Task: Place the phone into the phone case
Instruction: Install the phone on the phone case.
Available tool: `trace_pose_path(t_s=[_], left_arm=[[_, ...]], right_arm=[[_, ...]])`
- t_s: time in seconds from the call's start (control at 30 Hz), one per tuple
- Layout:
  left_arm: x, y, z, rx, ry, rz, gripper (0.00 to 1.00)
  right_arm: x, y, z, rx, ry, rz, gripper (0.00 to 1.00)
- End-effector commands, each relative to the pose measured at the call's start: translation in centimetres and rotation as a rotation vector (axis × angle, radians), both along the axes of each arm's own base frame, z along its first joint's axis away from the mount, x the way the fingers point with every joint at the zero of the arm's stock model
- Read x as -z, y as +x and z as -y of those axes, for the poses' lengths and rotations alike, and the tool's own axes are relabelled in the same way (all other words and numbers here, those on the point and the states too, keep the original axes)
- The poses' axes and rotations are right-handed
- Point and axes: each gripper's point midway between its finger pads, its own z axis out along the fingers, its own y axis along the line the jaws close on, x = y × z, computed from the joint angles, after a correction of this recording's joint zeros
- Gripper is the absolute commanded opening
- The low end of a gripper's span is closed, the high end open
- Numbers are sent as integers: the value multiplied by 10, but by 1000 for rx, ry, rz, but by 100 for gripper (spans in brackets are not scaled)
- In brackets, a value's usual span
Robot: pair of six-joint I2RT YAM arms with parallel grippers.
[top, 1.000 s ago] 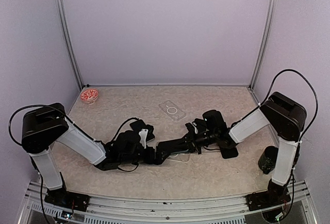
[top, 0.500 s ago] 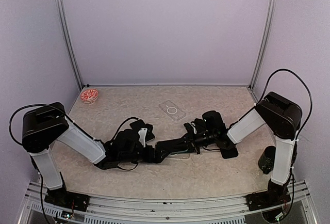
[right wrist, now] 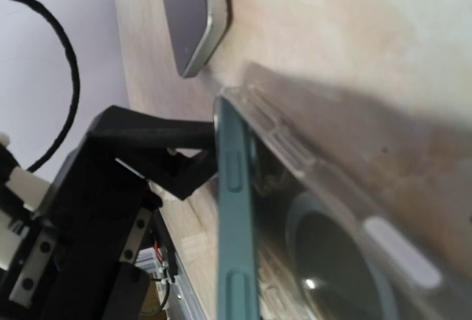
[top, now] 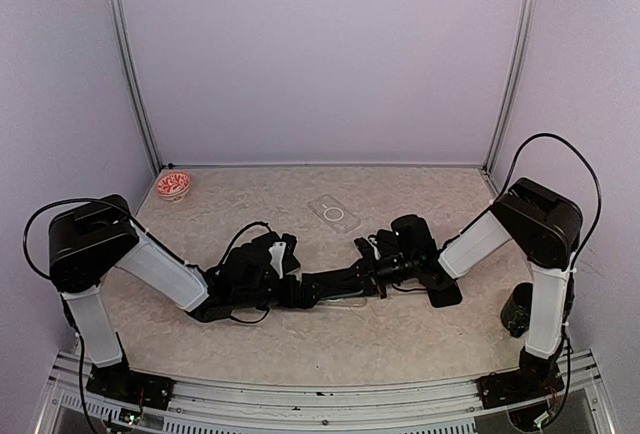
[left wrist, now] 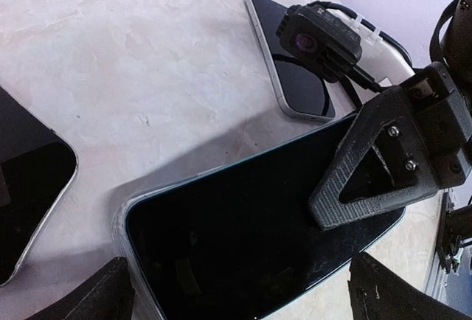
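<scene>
The step in hand is seating: the phone (left wrist: 243, 239) lies screen-up on the clear case (left wrist: 122, 220), which rests flat on the table (left wrist: 147, 91) between the two arms, but it is not fully home. In the right wrist view the phone's teal side edge stands up and away from the case's side wall, so that long edge looks tilted out while the opposite side sits lower.

The right gripper (left wrist: 346, 187) pinches the far end of the phone, one finger over the screen and the other under it. The left gripper (top: 318, 289) is spread as wide as it goes, with a finger on each side of the case's near end. Whether those fingers actually touch the case walls I cannot tell, as only their tips show at the frame's bottom corners.

A second phone (left wrist: 291, 77) lies just beyond the case, and a spare case (top: 335, 214) lies well beyond it, both out of the way.

The next move probably calls for pressure over the raised edge, not the middle of the screen. The right jaws would let go of the phone, close, slide toward that side of the case and push straight down until the lip catches, while the left jaws steady the case so it does not skate.
</scene>
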Motion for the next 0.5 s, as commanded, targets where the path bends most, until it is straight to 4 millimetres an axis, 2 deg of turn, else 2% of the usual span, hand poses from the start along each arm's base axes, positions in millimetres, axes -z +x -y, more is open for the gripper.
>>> trace_pose_path(t_s=[0.0,0.47], left_arm=[[-1,-5,14,54,-21,-6,99],[-2,-11,18,88,-32,-7,99]], right_arm=[[30,-15,5,-26,-73,-87,0],[19,-18,-8,-73,-34,-49,0]])
